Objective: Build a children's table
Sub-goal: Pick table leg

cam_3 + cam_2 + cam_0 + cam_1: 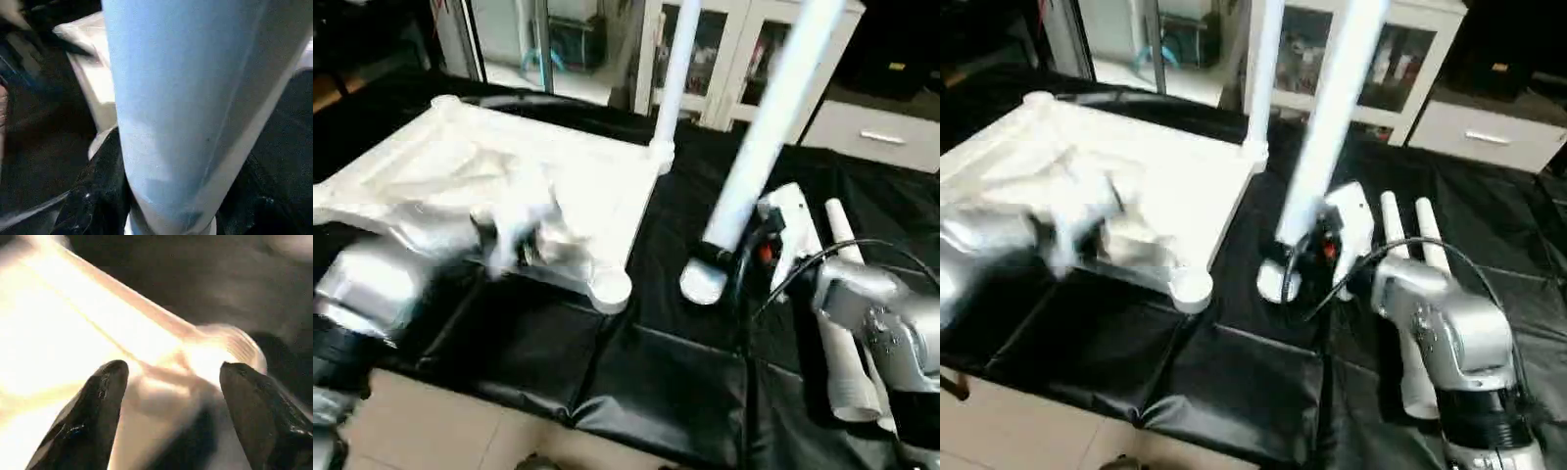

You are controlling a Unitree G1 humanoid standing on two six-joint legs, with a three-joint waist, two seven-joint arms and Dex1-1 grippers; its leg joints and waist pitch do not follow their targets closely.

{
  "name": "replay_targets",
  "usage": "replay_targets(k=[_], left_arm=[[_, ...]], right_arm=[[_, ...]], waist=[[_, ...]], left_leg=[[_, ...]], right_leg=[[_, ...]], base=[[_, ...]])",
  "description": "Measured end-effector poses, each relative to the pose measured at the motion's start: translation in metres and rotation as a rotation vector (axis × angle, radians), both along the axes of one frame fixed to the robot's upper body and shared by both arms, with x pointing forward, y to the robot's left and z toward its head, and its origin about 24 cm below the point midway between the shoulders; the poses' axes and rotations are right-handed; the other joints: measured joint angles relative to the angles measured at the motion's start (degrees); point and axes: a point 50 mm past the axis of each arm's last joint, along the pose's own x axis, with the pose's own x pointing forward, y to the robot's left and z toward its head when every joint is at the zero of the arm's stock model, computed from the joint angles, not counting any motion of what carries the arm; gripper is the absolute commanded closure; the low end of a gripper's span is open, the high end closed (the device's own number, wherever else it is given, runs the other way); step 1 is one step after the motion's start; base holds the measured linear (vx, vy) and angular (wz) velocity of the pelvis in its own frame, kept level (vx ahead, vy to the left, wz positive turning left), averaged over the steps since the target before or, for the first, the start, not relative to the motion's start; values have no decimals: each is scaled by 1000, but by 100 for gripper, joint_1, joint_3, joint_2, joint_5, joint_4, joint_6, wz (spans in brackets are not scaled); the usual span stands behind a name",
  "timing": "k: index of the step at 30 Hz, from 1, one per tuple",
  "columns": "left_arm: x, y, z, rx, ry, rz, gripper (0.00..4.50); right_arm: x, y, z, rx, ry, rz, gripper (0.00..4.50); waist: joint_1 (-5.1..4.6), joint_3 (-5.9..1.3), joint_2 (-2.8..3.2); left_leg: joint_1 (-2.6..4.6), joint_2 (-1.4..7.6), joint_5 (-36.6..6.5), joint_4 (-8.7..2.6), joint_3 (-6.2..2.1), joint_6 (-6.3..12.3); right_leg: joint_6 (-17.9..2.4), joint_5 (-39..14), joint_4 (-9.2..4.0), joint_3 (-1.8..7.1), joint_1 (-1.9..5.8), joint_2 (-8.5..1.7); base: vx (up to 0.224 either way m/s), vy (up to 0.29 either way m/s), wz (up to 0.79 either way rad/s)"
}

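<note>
Black-covered work table (636, 392) is carrying the white tabletop (597, 186), lying underside-up toward its left edge, one leg (677, 69) standing in the far corner socket. Right gripper (729, 257) is clamping a second leg (773, 127) upright beside the tabletop. Left gripper (171, 421) is hovering fingers apart, probably over the near corner socket (610, 289). Two spare legs (1410, 294) are lying near the right edge.

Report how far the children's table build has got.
Done: one leg stands upright in the far corner socket of the upturned tabletop.
In hand: the right gripper holds a second leg.
Left: the near socket is empty; two legs lie on the black cover.
</note>
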Motion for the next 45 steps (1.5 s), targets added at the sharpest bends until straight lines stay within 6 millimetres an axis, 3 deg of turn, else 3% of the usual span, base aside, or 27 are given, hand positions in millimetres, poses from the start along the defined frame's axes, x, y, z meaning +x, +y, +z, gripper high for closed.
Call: replay_targets(k=[8,15,21,25,28,32,34,38,45], left_arm=[[32,22,-20,248,-106,-61,108],[43,31,-32,311,-66,-68,108],[53,25,-34,294,-47,-90,108],[54,8,-38,163,1,-127,108],[55,-1,-41,145,20,-154,135],[55,1,-47,176,44,-151,162],[55,1,-48,185,60,-161,179],[52,5,-54,225,92,-160,216],[52,10,-55,231,119,-153,272]], right_arm=[[-14,5,-5,-49,11,76,262],[-22,8,0,-53,-6,111,263],[-23,5,-2,-71,4,108,263],[-25,6,-1,-71,0,113,263],[-27,6,-1,-74,-9,117,263],[-29,5,-5,-76,7,107,263],[-30,3,-4,-81,2,99,263],[-32,1,-2,-84,-11,88,263],[-34,1,-2,-87,-14,83,263]], waist=[[-10,-5,-8],[4,-2,8],[9,-1,14],[15,1,30],[5,7,79],[0,3,255],[0,-4,307],[-12,-2,347],[-26,-3,349]], left_leg=[[30,-3,0,-2,3,0],[36,-2,0,-2,0,0],[33,-5,0,-2,2,0],[31,-5,0,-4,2,0],[36,-5,-1,-5,1,1],[48,-8,-3,-8,0,5],[52,-7,-3,-17,-1,4],[52,-6,-2,-25,-1,3],[56,-8,-2,-23,-1,4]], right_leg=[[-1,4,-1,8,27,-2],[-5,6,4,6,27,-2],[-32,23,-3,7,30,-5],[-40,28,-10,6,32,-5],[-44,30,-21,5,39,-3],[-49,34,-44,4,63,-5],[-48,34,-43,3,63,-3],[-47,33,-43,2,63,1],[-49,34,-49,4,66,-1]], base=[[0,0,0],[0,0,0],[0,0,0],[0,0,0],[0,0,0],[0,0,0],[0,0,0],[0,0,0],[0,0,0]])
